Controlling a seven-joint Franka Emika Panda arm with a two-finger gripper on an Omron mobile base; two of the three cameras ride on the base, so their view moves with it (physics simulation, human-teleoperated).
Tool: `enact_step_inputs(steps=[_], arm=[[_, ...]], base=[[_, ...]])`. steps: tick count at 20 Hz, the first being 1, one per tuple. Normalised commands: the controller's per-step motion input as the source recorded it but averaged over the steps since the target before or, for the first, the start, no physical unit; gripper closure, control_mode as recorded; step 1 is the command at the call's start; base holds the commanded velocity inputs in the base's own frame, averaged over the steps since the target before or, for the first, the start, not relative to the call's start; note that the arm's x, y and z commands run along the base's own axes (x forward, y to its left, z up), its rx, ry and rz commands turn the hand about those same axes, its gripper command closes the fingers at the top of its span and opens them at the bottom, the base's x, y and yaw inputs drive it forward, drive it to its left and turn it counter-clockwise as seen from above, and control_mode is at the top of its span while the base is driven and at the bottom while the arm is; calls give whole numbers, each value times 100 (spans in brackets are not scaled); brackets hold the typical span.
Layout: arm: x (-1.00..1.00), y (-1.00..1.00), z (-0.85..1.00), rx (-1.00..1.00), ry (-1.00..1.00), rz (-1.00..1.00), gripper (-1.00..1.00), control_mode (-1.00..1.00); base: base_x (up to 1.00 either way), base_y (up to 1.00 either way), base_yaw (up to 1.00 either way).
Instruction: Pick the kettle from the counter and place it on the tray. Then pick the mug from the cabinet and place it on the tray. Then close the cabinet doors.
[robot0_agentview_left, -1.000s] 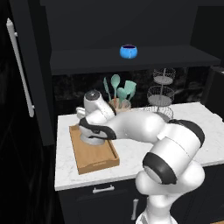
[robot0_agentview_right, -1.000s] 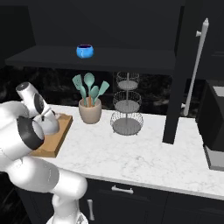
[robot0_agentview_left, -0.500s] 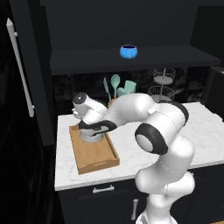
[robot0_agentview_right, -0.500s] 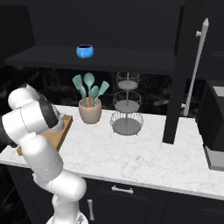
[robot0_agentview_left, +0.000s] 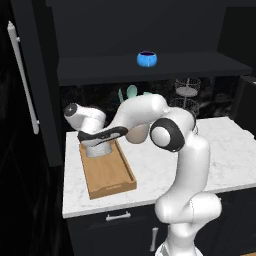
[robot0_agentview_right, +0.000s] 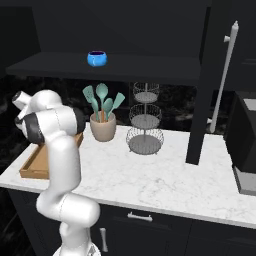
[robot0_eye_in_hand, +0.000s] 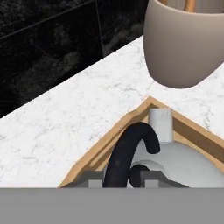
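Since a second ago the arm has swung leftward and stretched out flat over the far end of the tray (robot0_agentview_left: 109, 176), its elbow now raised where the forearm earlier crossed the board. Dark and near-black, the cabinet (robot0_agentview_left: 150, 30) stands with its doors open, one door (robot0_agentview_right: 219, 75) carrying a long silver bar handle, and on its shelf sits the mug (robot0_agentview_left: 147, 59), small, round and bright blue with a dark inside. Below it the counter (robot0_agentview_right: 165, 175) is white and marbled over dark drawers. At its left end lies the light-brown wooden tray with a raised rim, and the kettle (robot0_agentview_left: 98, 148) stands in the tray's far end, a squat grey metal dome with a short spout and a black arched handle (robot0_eye_in_hand: 129, 151). From the hand camera the gripper (robot0_eye_in_hand: 119, 179) sits low around that handle, its fingertips just showing on either side of it, but whether they pinch the handle or have let go cannot be told. A beige crock (robot0_agentview_right: 103, 127) of teal utensils and a wire tiered stand (robot0_agentview_right: 145, 119) stand further along; from the right the arm hides the kettle.
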Motion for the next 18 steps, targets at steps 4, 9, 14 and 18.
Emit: enact_step_inputs(steps=[4, 9, 14, 18], arm=[[-4, -13, -35, -1, -4, -5, 100, -100], [-50, -54, -41, 8, -17, 0, 100, -100], [-31, -53, -36, 11, -13, 0, 100, -100], [-17, -28, -37, 8, -10, 0, 100, -100]], base=[[0, 0, 0], [0, 0, 0], [0, 0, 0], [0, 0, 0]])
